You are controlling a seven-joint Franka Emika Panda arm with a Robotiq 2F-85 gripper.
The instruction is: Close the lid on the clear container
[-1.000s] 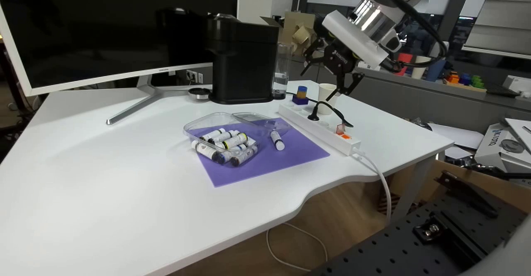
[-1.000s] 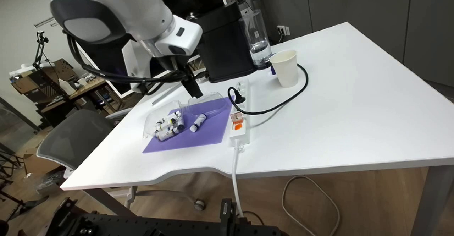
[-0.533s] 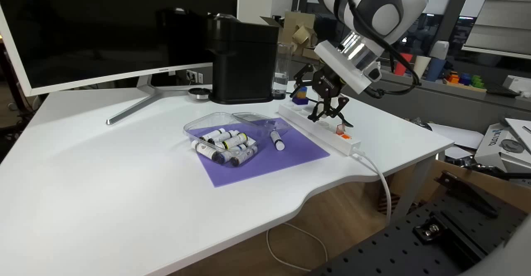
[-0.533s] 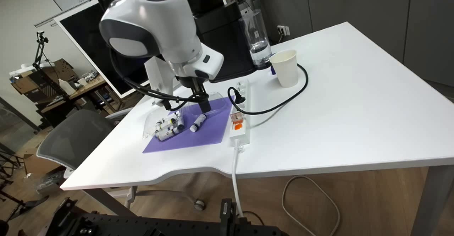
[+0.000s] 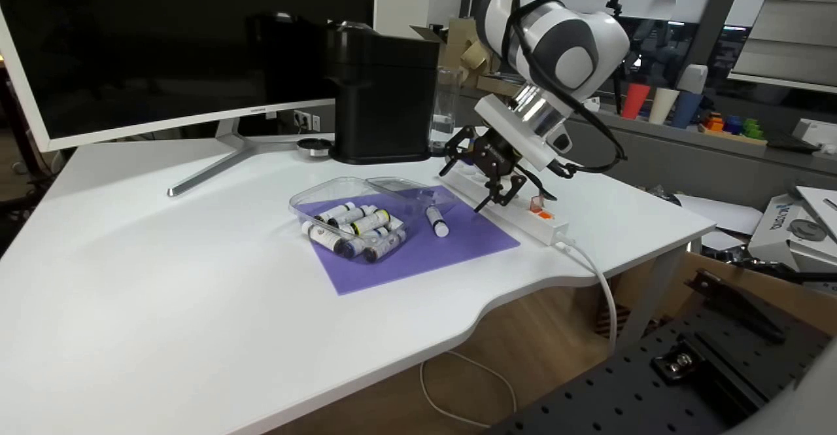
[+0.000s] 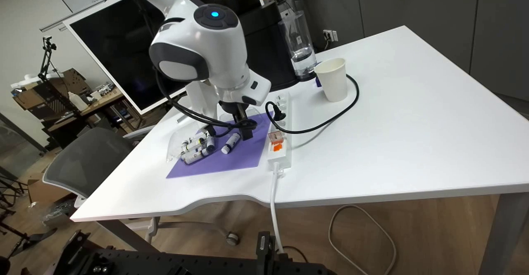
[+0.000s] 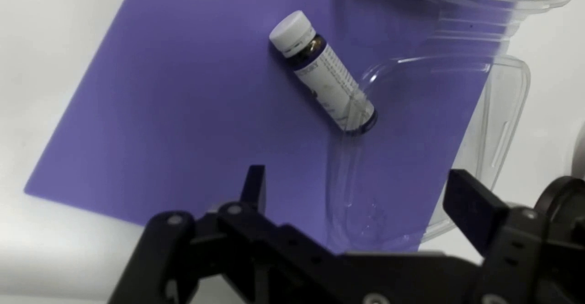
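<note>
Container [image 5: 320, 194] uncovered, the claw [image 5: 461, 190], spread wide and grasping nothing, now hangs lower, nearer the turned-back lid [image 7: 411, 153]. That likely readies it to catch the lid's right edge. A loose bottle [image 7: 327, 77] lies at the lid's near edge and may hinder folding. Farther left, the container sits partly on the mat [image 5: 431, 258], holding other bottles [image 5: 371, 223].

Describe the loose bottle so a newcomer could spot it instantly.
On the white table, find the purple mat. A white-capped bottle lies there at the edge of the clear lid. Unlike the bottles clustered in the clear container, it lies alone.
</note>
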